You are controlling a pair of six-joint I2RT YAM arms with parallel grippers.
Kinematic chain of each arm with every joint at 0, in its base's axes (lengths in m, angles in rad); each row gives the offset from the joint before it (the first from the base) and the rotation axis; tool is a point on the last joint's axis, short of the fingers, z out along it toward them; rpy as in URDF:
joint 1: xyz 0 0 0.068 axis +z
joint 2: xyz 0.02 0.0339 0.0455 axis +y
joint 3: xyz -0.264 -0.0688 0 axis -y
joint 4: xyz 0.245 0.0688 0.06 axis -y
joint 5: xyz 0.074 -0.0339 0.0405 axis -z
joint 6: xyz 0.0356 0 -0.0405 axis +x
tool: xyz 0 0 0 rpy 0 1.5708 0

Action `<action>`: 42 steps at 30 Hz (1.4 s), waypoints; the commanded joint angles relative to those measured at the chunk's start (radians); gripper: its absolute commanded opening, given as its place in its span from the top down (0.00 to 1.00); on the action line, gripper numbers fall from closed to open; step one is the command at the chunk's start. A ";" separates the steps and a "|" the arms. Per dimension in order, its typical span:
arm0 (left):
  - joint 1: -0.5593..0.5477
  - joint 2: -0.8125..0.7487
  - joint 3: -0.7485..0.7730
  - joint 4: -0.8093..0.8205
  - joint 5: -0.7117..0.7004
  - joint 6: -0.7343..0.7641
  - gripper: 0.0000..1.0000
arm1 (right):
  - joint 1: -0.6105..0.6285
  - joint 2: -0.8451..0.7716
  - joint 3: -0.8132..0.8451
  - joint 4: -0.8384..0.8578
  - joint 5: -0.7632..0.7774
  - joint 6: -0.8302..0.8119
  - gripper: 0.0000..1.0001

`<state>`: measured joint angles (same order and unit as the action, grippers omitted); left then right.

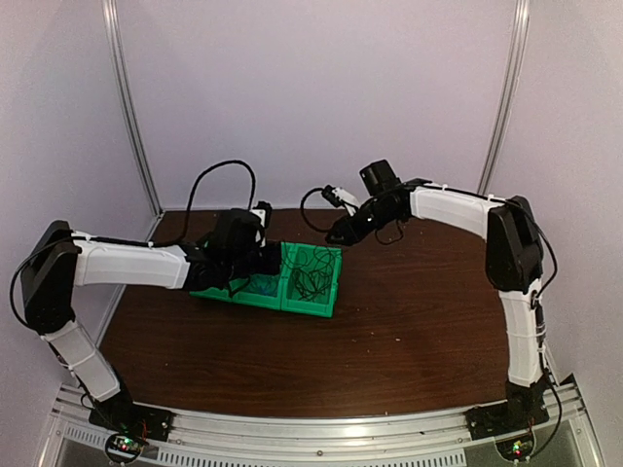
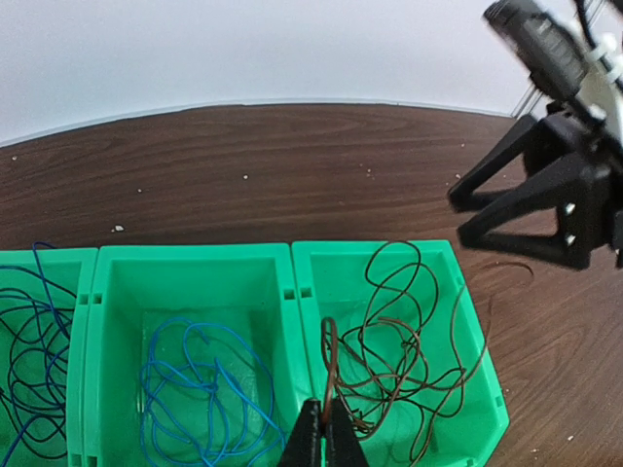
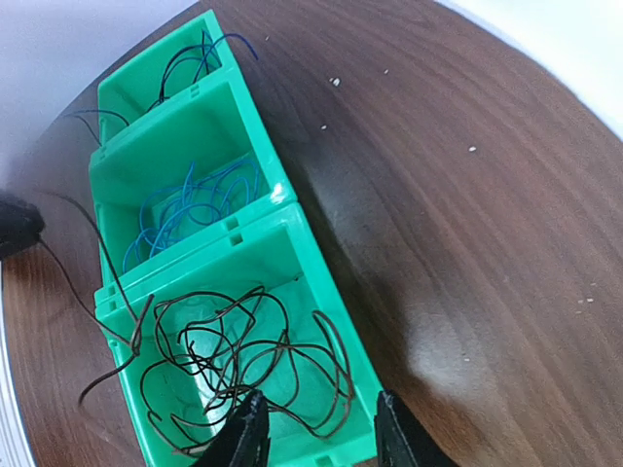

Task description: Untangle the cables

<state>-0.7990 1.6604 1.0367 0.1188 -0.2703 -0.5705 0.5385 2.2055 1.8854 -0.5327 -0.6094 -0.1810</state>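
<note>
Left gripper pinched shut on thin dark brown curly cable in green plastic bin, toward surface's far edge; right gripper jaws apart, gripping nothing.

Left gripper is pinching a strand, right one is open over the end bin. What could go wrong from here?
1. The left gripper is shut on one strand of the brown wire; pulling may tighten its loops rather than free them, or drag the green bin.
2. The right gripper hangs open over that bin's rim; closing there could catch the wall instead of wire.
</note>
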 commanded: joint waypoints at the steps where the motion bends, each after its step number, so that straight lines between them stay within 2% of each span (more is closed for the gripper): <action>1: 0.006 -0.051 -0.025 0.038 -0.018 -0.008 1.00 | -0.034 -0.126 0.009 -0.041 0.024 -0.084 0.60; 7: 0.006 -0.038 -0.016 0.035 -0.018 -0.013 1.00 | -0.034 -0.168 -0.005 -0.217 -0.086 -0.263 0.54; 12: 0.006 -0.023 0.000 0.050 -0.002 -0.015 1.00 | -0.018 -0.194 -0.069 -0.172 -0.041 -0.279 0.51; 19: 0.006 0.026 0.052 0.075 0.072 -0.018 1.00 | -0.009 -0.058 0.031 -0.161 0.009 -0.273 0.51; 24: 0.006 0.052 0.071 0.078 0.090 -0.021 1.00 | -0.002 -0.009 0.038 -0.123 0.017 -0.270 0.52; 27: 0.006 0.063 0.074 0.086 0.098 -0.027 1.00 | 0.004 0.010 0.043 -0.117 0.014 -0.268 0.61; 33: 0.006 0.110 0.096 0.147 0.157 -0.047 1.00 | 0.040 0.013 0.027 -0.098 -0.023 -0.240 0.97; 34: 0.005 0.120 0.100 0.161 0.172 -0.050 1.00 | 0.049 0.007 0.018 -0.089 -0.032 -0.230 1.00; 42: 0.004 0.214 0.082 0.260 0.270 -0.163 1.00 | 0.069 0.017 -0.021 -0.055 -0.096 -0.148 1.00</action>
<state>-0.7990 1.8305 1.1183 0.2672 -0.0696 -0.6559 0.6006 2.2185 1.8900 -0.6193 -0.6540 -0.3771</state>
